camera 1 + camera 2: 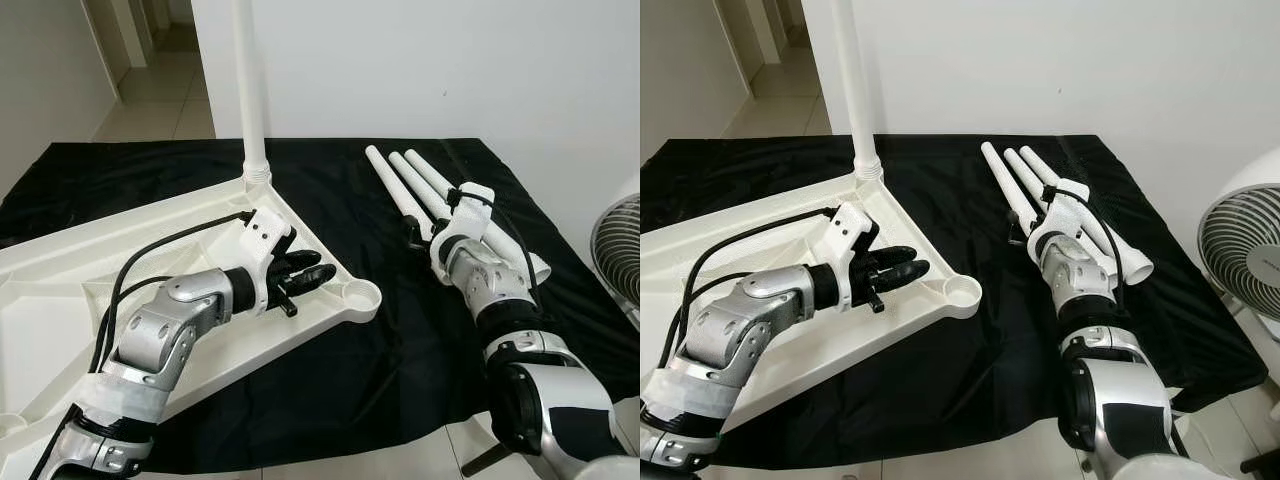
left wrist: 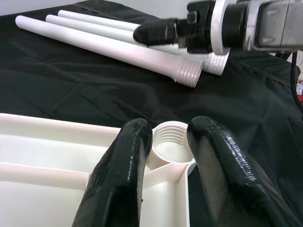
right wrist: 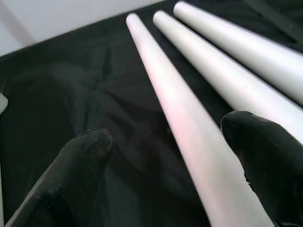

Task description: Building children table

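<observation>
The white table top [image 1: 60, 260] lies upside down on a black cloth. One white leg [image 1: 250, 90] stands upright in its far corner. My left gripper [image 1: 305, 272] rests over the top's inner side, open and holding nothing, and points at the empty threaded socket [image 1: 362, 294] in the near right corner. The left wrist view frames that socket [image 2: 169, 142] between the two fingers. Three loose white legs [image 1: 405, 185] lie side by side on the cloth to the right. My right gripper [image 1: 414, 232] is open and straddles the nearest leg [image 3: 189, 127] without closing on it.
The black cloth [image 1: 400, 370] covers the work table around the parts. A white fan [image 1: 1240, 240] stands at the right edge, close to my right arm. A white wall runs behind, and a tiled hallway [image 1: 160, 90] opens at the back left.
</observation>
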Robot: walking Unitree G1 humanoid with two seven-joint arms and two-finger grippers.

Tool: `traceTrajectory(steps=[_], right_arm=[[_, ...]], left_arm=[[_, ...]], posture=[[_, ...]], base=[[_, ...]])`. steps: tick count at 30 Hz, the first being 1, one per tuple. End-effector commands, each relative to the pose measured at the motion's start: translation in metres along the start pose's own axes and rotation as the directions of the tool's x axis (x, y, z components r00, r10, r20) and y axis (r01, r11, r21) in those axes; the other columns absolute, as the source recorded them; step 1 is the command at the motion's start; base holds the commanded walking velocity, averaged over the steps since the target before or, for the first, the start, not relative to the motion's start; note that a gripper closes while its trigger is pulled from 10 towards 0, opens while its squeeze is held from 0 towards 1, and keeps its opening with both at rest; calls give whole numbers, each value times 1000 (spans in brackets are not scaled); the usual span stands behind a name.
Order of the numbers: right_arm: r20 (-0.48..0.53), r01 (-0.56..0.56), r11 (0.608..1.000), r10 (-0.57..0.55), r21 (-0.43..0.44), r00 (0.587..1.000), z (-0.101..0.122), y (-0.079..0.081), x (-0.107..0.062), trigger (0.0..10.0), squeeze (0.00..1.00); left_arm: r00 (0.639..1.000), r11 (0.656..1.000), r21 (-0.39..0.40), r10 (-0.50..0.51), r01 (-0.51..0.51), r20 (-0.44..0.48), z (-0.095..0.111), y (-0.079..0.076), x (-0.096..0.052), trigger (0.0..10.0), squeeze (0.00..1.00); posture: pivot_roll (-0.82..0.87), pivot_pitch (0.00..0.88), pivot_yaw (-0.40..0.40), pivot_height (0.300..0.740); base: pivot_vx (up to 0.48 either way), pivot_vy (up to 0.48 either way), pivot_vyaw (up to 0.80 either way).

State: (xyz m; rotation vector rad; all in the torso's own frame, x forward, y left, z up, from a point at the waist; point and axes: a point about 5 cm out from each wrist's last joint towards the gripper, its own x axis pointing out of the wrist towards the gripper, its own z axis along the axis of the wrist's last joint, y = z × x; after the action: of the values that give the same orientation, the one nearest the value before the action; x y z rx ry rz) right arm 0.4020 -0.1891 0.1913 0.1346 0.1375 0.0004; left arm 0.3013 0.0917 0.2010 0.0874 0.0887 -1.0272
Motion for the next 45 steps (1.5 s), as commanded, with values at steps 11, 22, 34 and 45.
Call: traceTrajectory(steps=[11, 22, 34, 45], right_arm=[[-140, 80, 994, -91, -78, 986, 13, -18, 6, 10000, 0], [-224, 7, 994, -30, -105, 974, -1, -8, 7, 10000, 0], [-320, -48, 996, 20, -82, 947, -18, -3, 6, 10000, 0], [-384, -75, 997, 68, -2, 921, -34, -1, 3, 9608, 0]], left_arm=[[997, 997, 34, -64, 63, 33, 20, -29, 14, 10000, 0], [997, 998, 29, -61, 60, 48, 25, -42, 12, 10000, 0], [997, 998, 2, -64, 64, 42, 24, -49, 11, 10000, 0], [998, 998, -9, -57, 57, 41, 26, -50, 12, 10000, 0]], posture=[[30, 82, 0, 740], [49, 126, -13, 740], [53, 160, -11, 740], [54, 164, -12, 740]], base=[[0, 0, 0], [0, 0, 0], [0, 0, 0], [0, 0, 0]])
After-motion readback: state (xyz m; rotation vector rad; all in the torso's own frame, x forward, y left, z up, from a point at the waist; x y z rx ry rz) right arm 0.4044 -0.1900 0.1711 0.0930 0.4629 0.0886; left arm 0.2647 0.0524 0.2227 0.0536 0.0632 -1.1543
